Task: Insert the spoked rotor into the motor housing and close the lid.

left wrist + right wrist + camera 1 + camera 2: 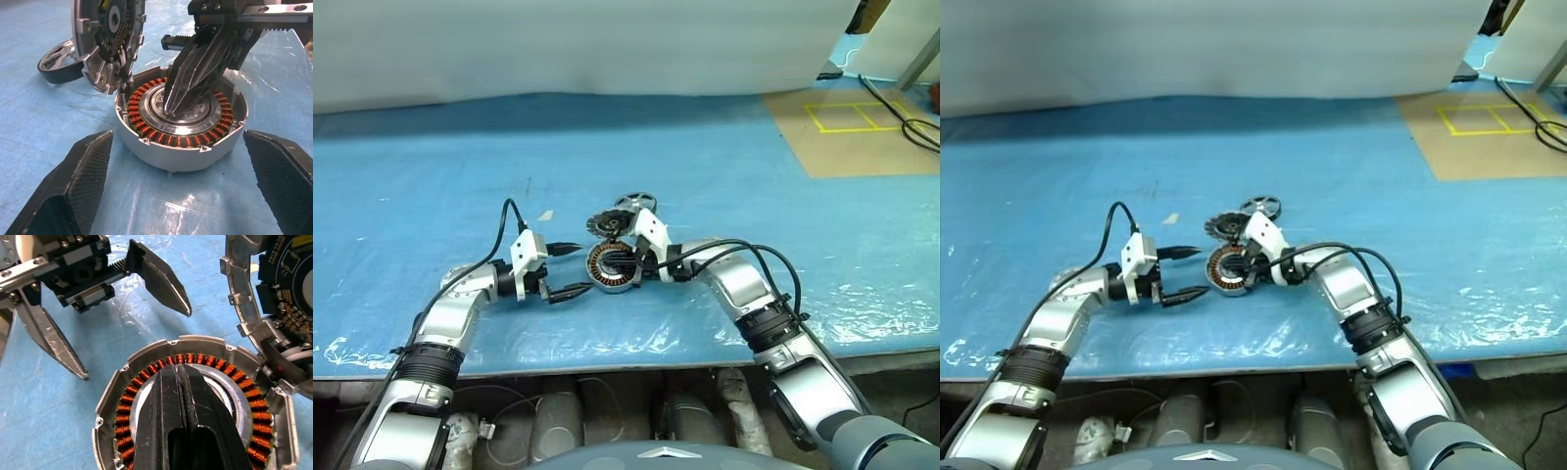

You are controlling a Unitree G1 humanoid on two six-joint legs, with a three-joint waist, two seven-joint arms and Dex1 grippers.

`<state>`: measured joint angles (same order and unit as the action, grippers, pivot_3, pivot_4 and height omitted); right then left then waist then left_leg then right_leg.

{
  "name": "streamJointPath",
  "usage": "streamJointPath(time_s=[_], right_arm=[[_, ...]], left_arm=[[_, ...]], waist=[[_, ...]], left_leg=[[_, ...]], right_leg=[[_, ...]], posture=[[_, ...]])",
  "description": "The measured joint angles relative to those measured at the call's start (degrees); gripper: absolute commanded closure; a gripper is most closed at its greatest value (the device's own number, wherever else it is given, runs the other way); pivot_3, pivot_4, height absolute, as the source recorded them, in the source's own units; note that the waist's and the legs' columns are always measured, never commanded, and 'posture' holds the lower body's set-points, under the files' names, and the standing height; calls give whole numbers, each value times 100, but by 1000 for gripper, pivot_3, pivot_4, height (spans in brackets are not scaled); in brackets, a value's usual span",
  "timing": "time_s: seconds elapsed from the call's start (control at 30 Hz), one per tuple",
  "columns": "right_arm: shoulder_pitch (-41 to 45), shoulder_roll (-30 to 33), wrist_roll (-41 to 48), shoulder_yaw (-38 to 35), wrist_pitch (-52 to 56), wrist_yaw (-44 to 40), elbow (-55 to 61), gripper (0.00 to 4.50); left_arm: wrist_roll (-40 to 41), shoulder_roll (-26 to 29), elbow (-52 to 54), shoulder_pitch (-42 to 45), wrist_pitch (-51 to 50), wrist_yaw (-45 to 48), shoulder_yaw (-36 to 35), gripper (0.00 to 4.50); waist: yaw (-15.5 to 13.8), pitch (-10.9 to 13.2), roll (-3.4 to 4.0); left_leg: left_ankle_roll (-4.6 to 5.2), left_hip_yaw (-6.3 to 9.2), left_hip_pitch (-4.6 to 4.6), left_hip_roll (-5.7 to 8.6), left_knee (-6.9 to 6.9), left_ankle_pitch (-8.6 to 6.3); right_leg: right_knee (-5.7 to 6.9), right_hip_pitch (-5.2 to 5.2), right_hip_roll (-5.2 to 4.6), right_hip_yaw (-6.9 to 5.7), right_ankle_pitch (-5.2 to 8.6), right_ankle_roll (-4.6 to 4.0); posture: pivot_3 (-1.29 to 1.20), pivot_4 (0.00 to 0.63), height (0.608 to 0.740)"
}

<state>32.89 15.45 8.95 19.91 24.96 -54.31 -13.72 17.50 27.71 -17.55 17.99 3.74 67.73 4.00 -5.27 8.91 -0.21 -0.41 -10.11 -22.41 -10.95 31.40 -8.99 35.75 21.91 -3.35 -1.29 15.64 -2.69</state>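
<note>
The motor housing (pixel 613 266) lies open-face-up on the blue table (pixel 724 176), hinged lid (pixel 108 39) standing upright at its rim. The closed right gripper (pixel 177 105) presses into its centre, holding nothing. The spoked rotor (pixel 635 202) lies at one o'clock, nearer the right arm. The left gripper (pixel 566 268) waits wide open at nine o'clock.

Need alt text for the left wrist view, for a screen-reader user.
The right gripper, fingers shut, presses its tip into the centre of the open motor housing, ringed with copper windings, on the blue table cover. The lid stands tilted open behind it, the spoked rotor beside it. The left gripper waits open in front.
</note>
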Motion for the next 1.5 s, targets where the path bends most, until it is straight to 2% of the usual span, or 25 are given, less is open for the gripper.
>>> streamJointPath(time_s=[0.17,0.43,0.7,0.9,1.1,1.2,1.37,1.5], right_arm=[[95,-217,258,-420,348,149,-405,4474],[240,-209,322,-541,508,161,-662,4474],[-120,-133,441,-564,555,105,-113,4474],[-161,-218,924,-872,1108,69,-1,4474],[-105,-208,933,-870,1182,68,80,4474],[-95,-133,861,-747,1125,43,131,4474],[-98,250,321,-139,526,-117,419,4474],[-46,246,140,-18,228,-94,305,4474]], left_arm=[[-3,-1,-1,0,3,-30,1,0],[-90,-17,-114,29,30,-38,13,0],[-111,-28,-212,85,83,17,14,0],[-113,-30,-225,113,111,34,14,0],[-114,-32,-234,116,130,40,14,0],[-114,-33,-233,115,129,34,14,0],[-115,-33,-233,114,129,29,14,0],[-116,-41,-234,114,130,25,14,0]], waist=[[-3,1,1],[-28,0,1],[-24,0,1],[-19,1,1],[-12,2,1],[-11,2,1],[-10,1,1],[4,1,1]], left_leg=[[2,-2,63,0,-7,-2],[1,-4,71,3,-7,-1],[1,-4,62,2,-22,-1],[1,-4,-14,3,-17,1],[1,-1,-70,1,-10,1],[0,-1,-69,2,-9,1],[0,0,-56,2,-7,1],[0,0,-36,1,-7,0]], right_leg=[[-6,-59,-2,8,3,-3],[-20,-76,-8,7,3,-3],[-44,-71,-6,6,4,-2],[-30,6,-3,2,-3,6],[-2,62,0,-7,-16,26],[-3,60,-1,-7,-16,27],[-3,47,-2,-7,-17,28],[-2,33,-1,-4,-16,27]], posture=[[0,150,740],[0,150,740],[0,150,740],[0,150,740],[0,150,740],[0,150,740],[0,150,740],[0,150,740]])
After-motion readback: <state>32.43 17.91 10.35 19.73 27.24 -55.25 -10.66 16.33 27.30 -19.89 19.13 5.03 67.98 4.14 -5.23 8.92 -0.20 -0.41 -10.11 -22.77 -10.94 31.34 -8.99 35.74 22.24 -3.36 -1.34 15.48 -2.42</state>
